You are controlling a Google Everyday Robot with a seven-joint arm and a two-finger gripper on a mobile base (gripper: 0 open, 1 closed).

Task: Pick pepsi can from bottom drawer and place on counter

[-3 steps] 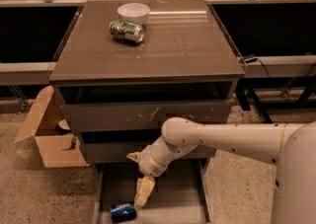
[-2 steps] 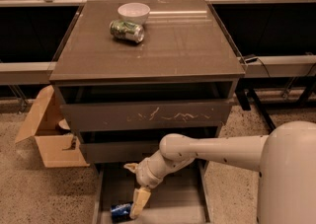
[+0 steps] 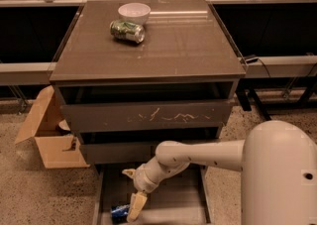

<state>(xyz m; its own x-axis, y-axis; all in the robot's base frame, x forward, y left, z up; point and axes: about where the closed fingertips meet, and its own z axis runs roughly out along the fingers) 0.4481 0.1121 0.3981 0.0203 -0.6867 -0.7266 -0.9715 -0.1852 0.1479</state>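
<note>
End effector (image 3: 132, 195) spread, one finger just beside pepsi can (image 3: 119, 212) in bottom drawer (image 3: 173, 203): straddle can fully before closing.

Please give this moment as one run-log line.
gripper: open, beside pepsi can | pepsi can: lying in bottom drawer | not grasped

Claw (image 3: 132, 190) over bottom drawer (image 3: 184, 203), finger covering pepsi can (image 3: 118, 212) end.

Dim, warm indoor light falls from above. The glossy counter (image 3: 188, 50) shows a pale glare streak along its far edge, upper middle of the frame. Drawer gaps lie in deep shadow. At lower centre-left the gripper (image 3: 130, 195), jaws spread, hangs in the shaded bottom drawer (image 3: 178, 204).
</note>
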